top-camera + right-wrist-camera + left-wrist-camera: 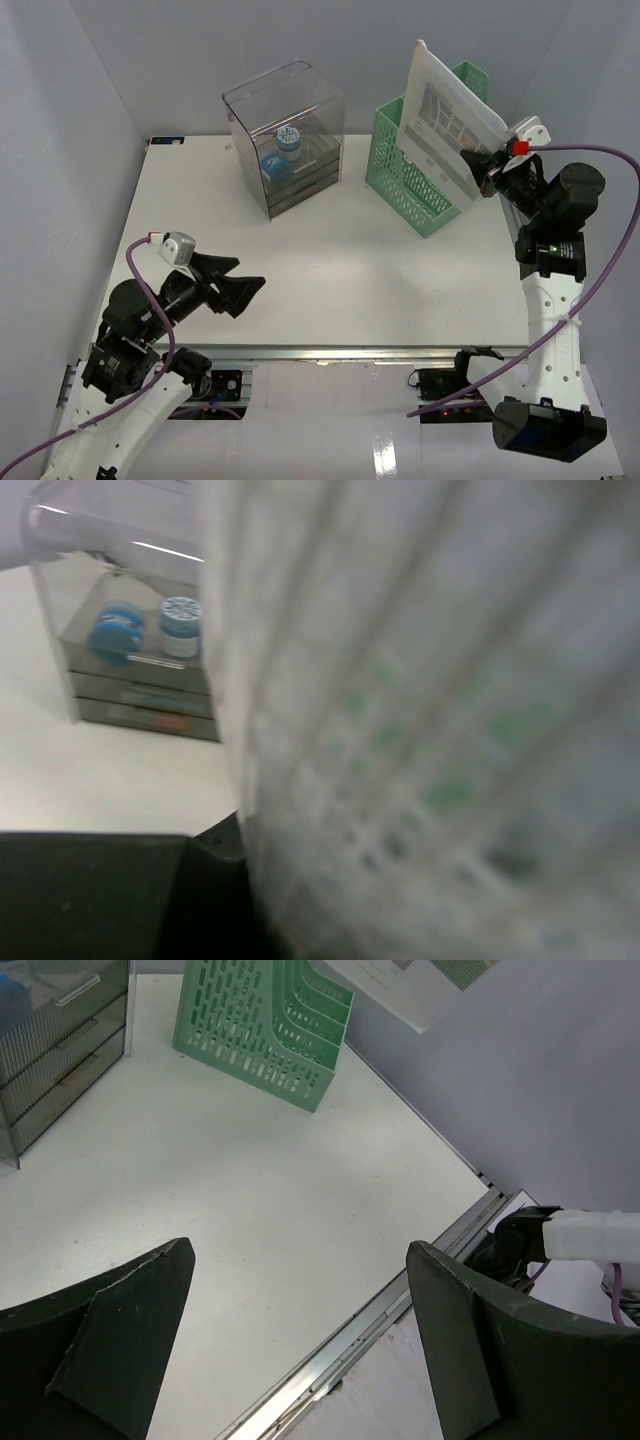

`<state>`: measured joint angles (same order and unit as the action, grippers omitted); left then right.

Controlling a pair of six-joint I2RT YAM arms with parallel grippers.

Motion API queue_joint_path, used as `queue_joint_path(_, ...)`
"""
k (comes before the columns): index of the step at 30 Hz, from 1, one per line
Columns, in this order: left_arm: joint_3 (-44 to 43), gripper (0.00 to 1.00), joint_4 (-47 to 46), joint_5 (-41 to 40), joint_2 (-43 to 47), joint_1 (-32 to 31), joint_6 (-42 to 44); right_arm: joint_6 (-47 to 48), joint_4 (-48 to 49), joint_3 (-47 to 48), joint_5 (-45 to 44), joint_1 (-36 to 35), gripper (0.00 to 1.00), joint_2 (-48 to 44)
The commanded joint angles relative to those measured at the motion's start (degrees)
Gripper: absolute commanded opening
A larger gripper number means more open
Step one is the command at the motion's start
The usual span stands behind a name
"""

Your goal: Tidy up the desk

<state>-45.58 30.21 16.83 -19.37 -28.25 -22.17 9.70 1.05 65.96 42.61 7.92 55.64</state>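
The desk (330, 280) is a wide white tabletop with a metal rail (340, 353) along its front. My right gripper (478, 160) is shut on a printed white file pouch, held upright above the green mesh file rack (415, 185) at the back right. In the right wrist view the pouch (430, 730) fills most of the frame, blurred. My left gripper (232, 283) hangs open and empty over the front left of the desk; its fingers (120, 1340) frame bare desk (230, 1190) and the rail (400, 1305).
A clear smoky drawer box (285, 135) stands at the back centre, with a blue object (276, 165) and a small white-lidded jar (289, 140) on top of its drawers. Grey walls enclose the sides and back. The green rack (265, 1025) shows in the left wrist view too.
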Motion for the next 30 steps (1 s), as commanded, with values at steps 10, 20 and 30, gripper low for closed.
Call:
queue_joint_path(10, 3.3, 0.98, 0.7, 4.0, 1.4, 0.2, -2.6, 6.3, 8.9, -2.5, -9.9, 0.4, 0.08, 3.1)
queue_joint_path(20, 4.9, 0.98, 0.4, 4.7, 4.2, 0.1, -4.1, 1.6, 18.0, -1.6, -3.9, 0.4, 0.08, 12.5)
queue_joint_path(30, 6.5, 0.98, -1.8, 4.6, 3.1, 0.2, -5.3, -4.3, 33.7, -4.7, 0.1, -0.9, 0.08, 23.2)
